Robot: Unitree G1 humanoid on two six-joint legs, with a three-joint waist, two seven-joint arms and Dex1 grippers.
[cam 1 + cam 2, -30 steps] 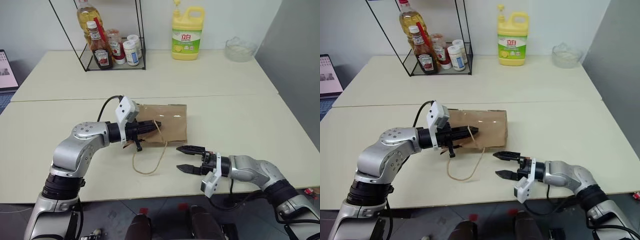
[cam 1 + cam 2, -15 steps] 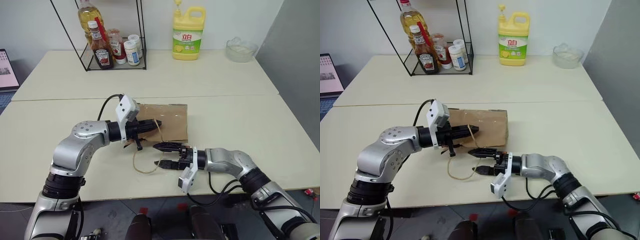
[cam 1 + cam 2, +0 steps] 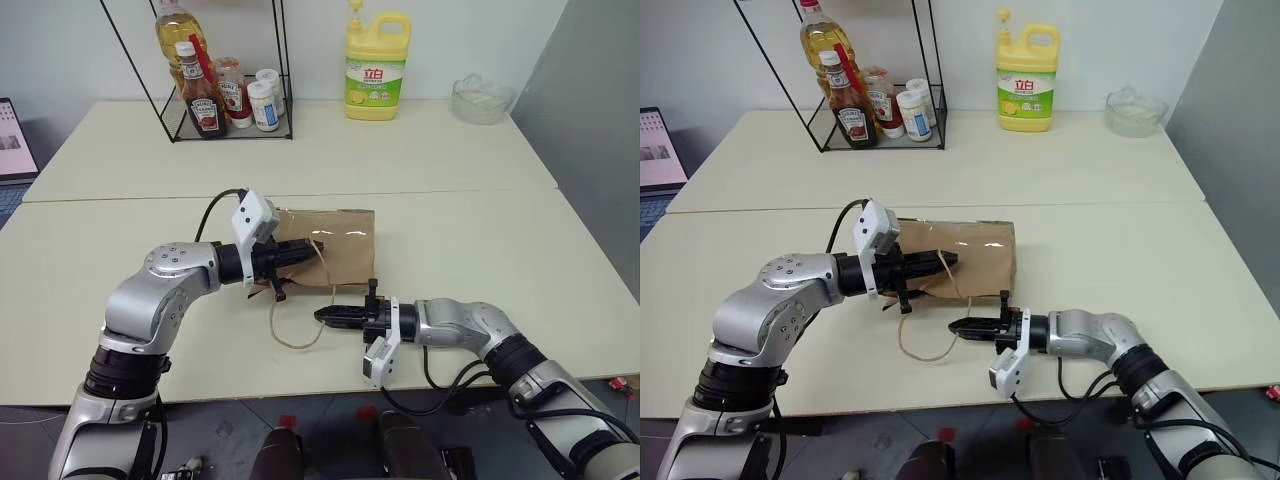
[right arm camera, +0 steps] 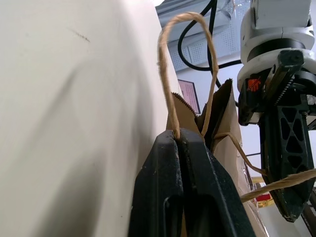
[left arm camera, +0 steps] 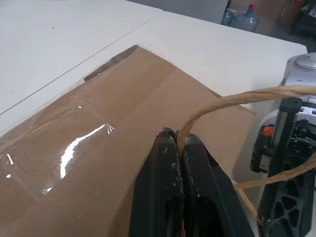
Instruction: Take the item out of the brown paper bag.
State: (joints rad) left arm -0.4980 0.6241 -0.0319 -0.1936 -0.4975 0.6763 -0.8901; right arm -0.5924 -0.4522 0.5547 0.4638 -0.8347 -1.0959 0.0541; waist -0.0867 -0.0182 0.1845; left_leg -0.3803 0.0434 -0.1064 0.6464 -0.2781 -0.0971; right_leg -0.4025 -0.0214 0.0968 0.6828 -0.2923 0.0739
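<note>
The counter (image 3: 480, 250) was the biggest thing there, pale and wide, and everything could be placed from the brown paper bag (image 3: 340, 250) lying flat on it near the middle. Well behind the bag, toward the wall, stood a black wire rack (image 3: 230, 75) with a tall oil bottle (image 3: 175, 35) and a ketchup bottle (image 3: 203, 100) inside, a yellow detergent jug (image 3: 376, 68) beside that, and a glass bowl (image 3: 480, 98) further along. The left claw (image 3: 308, 250) sat over the bag's open end with its fingers pressed together on one tan loop handle (image 5: 232, 101), lifting the cord off the paper. The right claw (image 3: 325, 316) lay just in front of the bag's mouth, fingers closed tight on the other handle (image 4: 170, 79). I could not see the item; the bag hid whatever it held.
</note>
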